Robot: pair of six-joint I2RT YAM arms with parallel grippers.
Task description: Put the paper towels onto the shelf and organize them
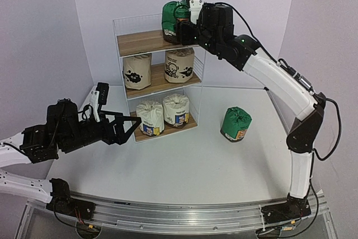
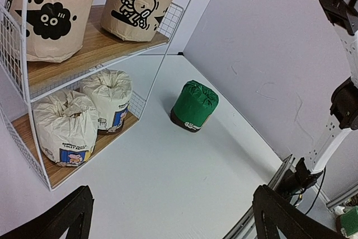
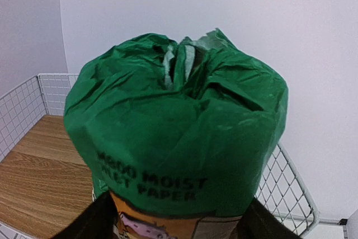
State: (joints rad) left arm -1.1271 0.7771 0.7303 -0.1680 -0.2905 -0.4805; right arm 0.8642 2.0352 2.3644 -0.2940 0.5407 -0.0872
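The shelf (image 1: 142, 42) stands at the back of the table. Two beige rolls (image 1: 137, 71) (image 1: 179, 64) sit on its middle board and two white rolls (image 1: 150, 118) (image 1: 176, 110) on its bottom board. My right gripper (image 1: 182, 31) is opening around a green roll (image 1: 170, 18) at the right end of the top board. In the right wrist view my right gripper (image 3: 176, 225) has a finger on each side of that roll's (image 3: 179, 132) orange base. A second green roll (image 1: 235, 124) stands on the table right of the shelf. My left gripper (image 1: 130, 130) is open and empty in front of the shelf.
The left wrist view shows the table's green roll (image 2: 194, 104) beyond my open left gripper (image 2: 173, 211), with the white rolls (image 2: 64, 127) at the left. Wire mesh (image 3: 285, 188) closes the top tier's right side. The top board (image 3: 39, 177) is bare to the left.
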